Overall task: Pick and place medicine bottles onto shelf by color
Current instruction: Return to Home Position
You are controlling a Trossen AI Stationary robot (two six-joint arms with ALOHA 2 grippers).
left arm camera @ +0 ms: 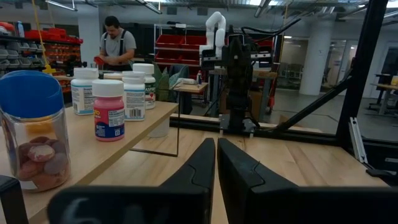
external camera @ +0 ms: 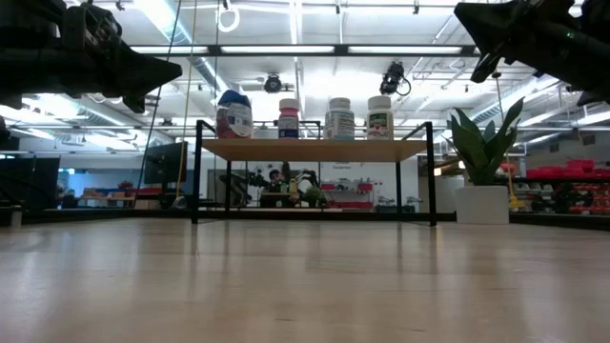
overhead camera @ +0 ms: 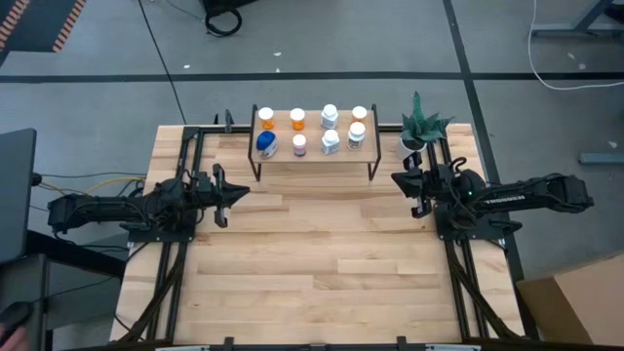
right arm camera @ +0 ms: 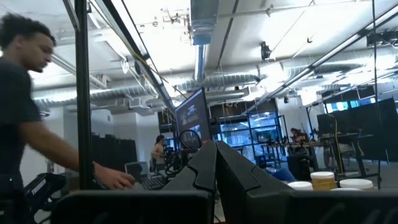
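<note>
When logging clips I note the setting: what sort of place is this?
Probably a robotics lab or workshop: racks of red bins and a white robot arm stand in the background, and bare ducts run overhead.

Grey floor (overhead camera: 390,39), ceiling strip lights (external camera: 295,48), red bins (left arm camera: 180,45).
</note>
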